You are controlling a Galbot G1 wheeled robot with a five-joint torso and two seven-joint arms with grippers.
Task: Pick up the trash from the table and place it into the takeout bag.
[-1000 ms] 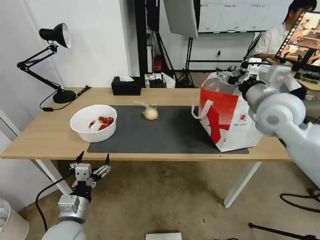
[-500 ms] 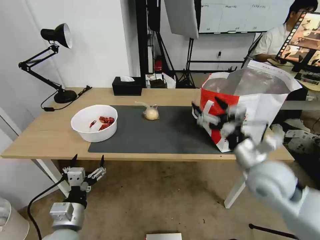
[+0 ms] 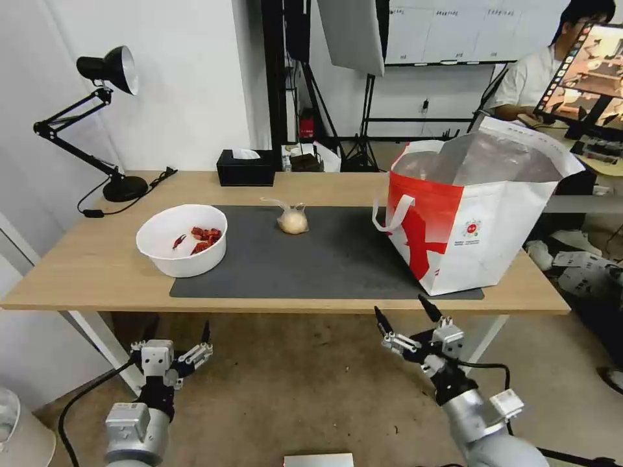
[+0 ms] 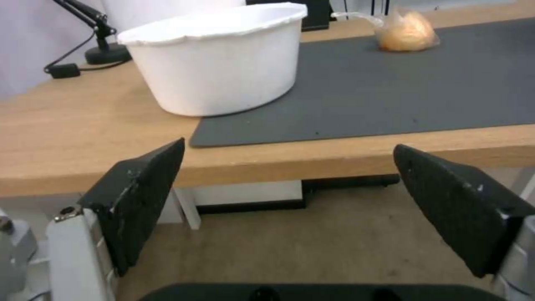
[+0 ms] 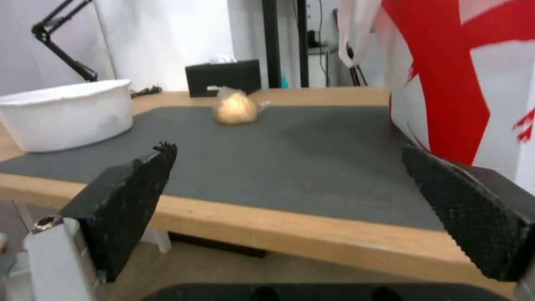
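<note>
bowl [image 3: 182, 240], knotted bag [image 3: 293, 221] on table [image 3: 97, 266] | both jaws below edge, empty

This looks like a lab or studio set up for recording. Behind the table [image 3: 97, 266], at the top centre of the frame, black light stands [image 3: 370, 97] hold a softbox [image 3: 354, 32]. A whiteboard [image 3: 467, 29] lines the upper right wall, above a monitor [image 3: 584, 71], and cables [image 3: 577, 389] trail across the bare floor at lower right.
</note>
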